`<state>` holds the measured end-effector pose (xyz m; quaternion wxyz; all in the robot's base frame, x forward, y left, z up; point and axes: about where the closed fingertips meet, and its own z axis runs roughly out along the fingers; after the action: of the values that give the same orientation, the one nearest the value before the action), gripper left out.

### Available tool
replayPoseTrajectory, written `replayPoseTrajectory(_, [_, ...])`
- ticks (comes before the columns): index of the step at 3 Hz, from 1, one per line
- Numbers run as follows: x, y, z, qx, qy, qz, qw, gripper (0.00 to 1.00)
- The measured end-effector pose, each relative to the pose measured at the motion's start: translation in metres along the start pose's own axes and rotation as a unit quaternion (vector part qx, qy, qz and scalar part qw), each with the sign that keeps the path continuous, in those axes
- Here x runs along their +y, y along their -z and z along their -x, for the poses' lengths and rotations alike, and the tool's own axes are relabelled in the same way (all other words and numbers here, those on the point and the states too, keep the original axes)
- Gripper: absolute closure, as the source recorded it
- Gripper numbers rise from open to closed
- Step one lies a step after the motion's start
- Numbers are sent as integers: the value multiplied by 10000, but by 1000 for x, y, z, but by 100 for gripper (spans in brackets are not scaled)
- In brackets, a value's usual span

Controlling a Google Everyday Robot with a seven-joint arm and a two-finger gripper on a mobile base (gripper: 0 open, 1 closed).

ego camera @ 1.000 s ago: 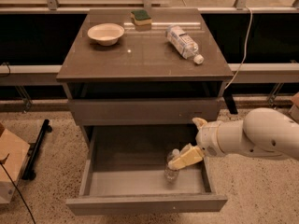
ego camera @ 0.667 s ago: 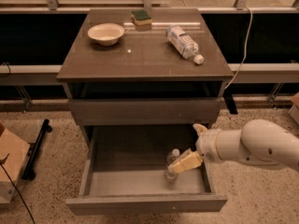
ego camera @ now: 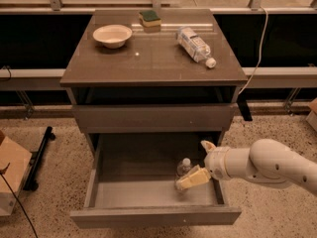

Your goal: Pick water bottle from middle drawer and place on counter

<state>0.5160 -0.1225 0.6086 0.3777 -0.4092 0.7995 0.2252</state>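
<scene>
The water bottle, small and clear with a white cap, stands upright in the open middle drawer, right of its centre. My gripper reaches in from the right on a white arm and is open. One yellowish finger lies across the front of the bottle's lower part, and the other finger points up behind it. I cannot tell whether a finger touches the bottle. The counter is the glossy brown top above.
On the counter are a white bowl, a green and yellow sponge and a bigger labelled bottle lying on its side. A shut drawer front sits above the open drawer. A cardboard box stands on the floor at left.
My gripper has sunk lower into the drawer and toward its front, so the lower finger now crosses the bottle's lower part. The bottle stands where it was.
</scene>
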Motion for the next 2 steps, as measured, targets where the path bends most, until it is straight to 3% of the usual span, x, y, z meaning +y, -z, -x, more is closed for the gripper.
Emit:
replayPoseTrajectory(1, [1, -3, -3, 1, -33, 34, 10000, 0])
replayPoseTrajectory(2, [0, -9, -6, -38, -46, -97, 9999, 0])
